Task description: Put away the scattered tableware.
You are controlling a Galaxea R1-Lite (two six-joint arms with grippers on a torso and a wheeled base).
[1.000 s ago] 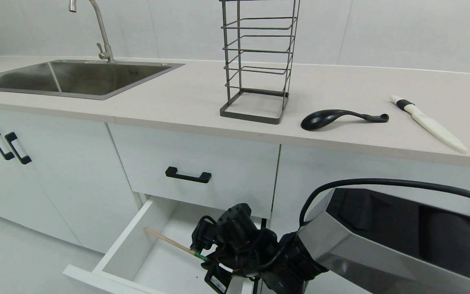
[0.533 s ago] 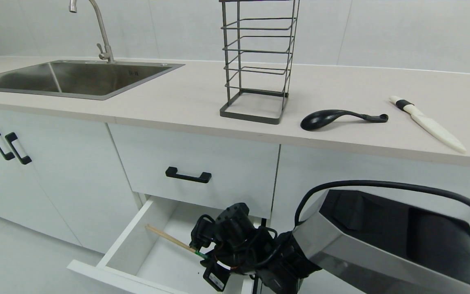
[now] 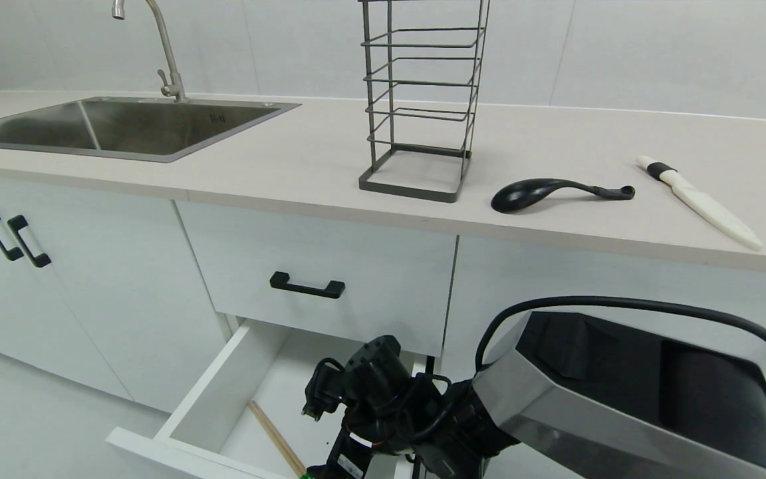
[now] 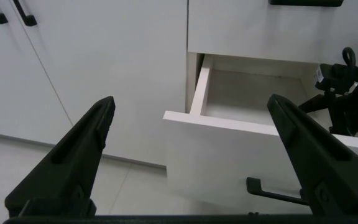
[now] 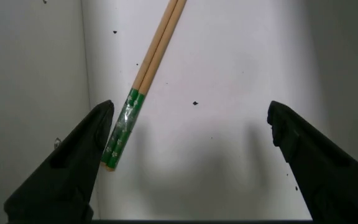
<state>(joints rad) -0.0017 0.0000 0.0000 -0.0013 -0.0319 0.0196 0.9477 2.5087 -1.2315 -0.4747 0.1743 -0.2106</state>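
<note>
Beige countertop (image 3: 290, 153): ladle (image 3: 536, 191), knife (image 3: 702, 203) | open drawer (image 3: 213, 392): chopsticks (image 3: 276, 437) | left jaws apart | right jaws apart

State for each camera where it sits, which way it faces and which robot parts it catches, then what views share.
Head view: on the head, facing forward and down over counter and open drawer; right arm shows.
Left wrist view: outside the drawer, facing its front; open left gripper frames it, right arm beyond.
Right wrist view: slanting down at the drawer floor; open right gripper shows.
Shared: chopsticks, in head and right wrist views.
</note>
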